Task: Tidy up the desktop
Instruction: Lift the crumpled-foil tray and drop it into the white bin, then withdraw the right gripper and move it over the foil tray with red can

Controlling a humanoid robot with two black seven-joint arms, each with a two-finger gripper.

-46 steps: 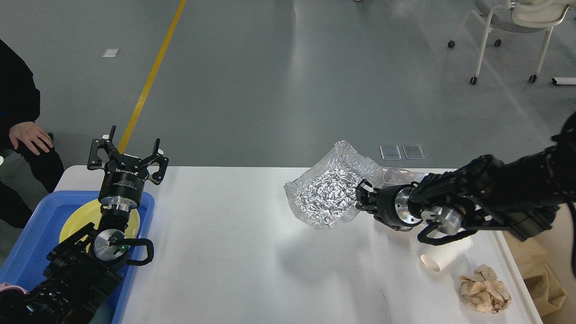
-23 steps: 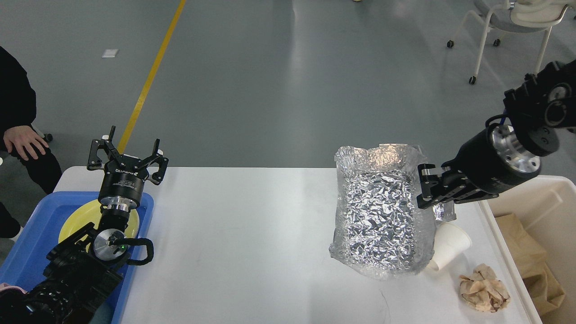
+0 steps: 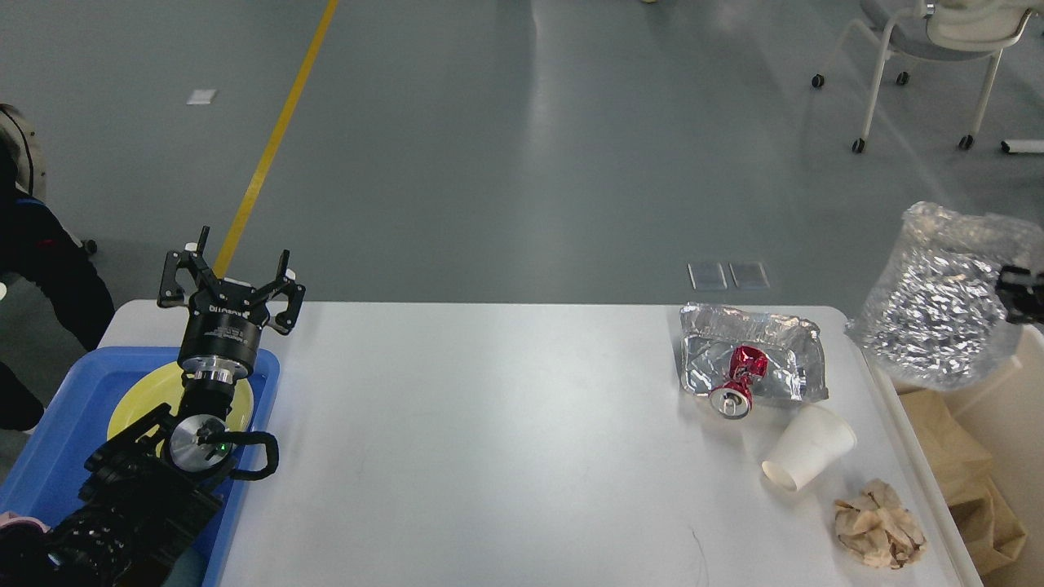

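Note:
The white desktop (image 3: 489,424) fills the middle of the head view. My left gripper (image 3: 241,259) is open and empty, upright above the desktop's far left corner by the blue tray (image 3: 57,440). My right gripper (image 3: 1019,295) shows only at the right edge; it is shut on a crumpled foil container (image 3: 938,310) and holds it in the air over the cream-white bin (image 3: 1029,391). On the desktop at the right lie a foil tray (image 3: 783,359) with a crushed red can (image 3: 738,379), a tipped paper cup (image 3: 809,448) and a crumpled brown paper (image 3: 879,523).
The blue tray holds a yellow plate (image 3: 147,391) under my left arm. The bin holds brown paper (image 3: 950,444). A person in dark clothes (image 3: 41,269) sits at the far left. A wheeled chair (image 3: 930,49) stands on the floor behind.
My right gripper has carried the crumpled foil container up and to the right, off the desktop to above the bin. This uncovered the foil tray with the red can. My left arm has not moved.

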